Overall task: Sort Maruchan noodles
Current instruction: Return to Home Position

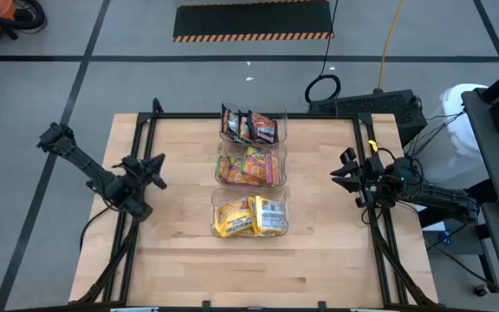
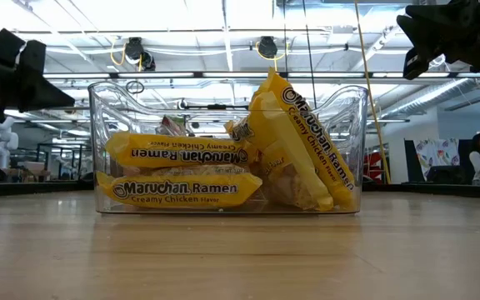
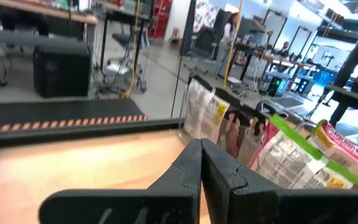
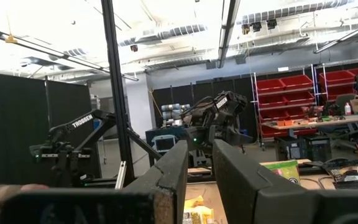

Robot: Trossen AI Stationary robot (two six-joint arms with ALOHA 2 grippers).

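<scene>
Left tool point(image 1: 156, 171) hangs over the left part of the bench point(image 1: 180, 260), its two fingers pressed together on nothing, its tip aimed inward. From it the Maruchan noodles point(image 1: 254, 217) lie inward and somewhat toward the near edge. All of them sit inside three clear bins point(image 1: 285, 147), which stand in one column whose long axis runs from the far edge to the near edge. Dark packets point(image 1: 251, 126) fill the far bin, green-yellow packets point(image 1: 248, 166) the middle one, and yellow packets point(image 1: 236, 218) the near one. No loose packet shows on the bare wood. Right of the column, the right tool point(image 1: 340, 173) also faces inward, its fingers parted by a narrow gap and empty. Both tools stand well apart from the bins, about level with the middle bin, neither clearly nearer. On this showing the sorting looks finished, and the retreat to rest only asks each arm to draw outward, away from the column, with nothing in its path
</scene>
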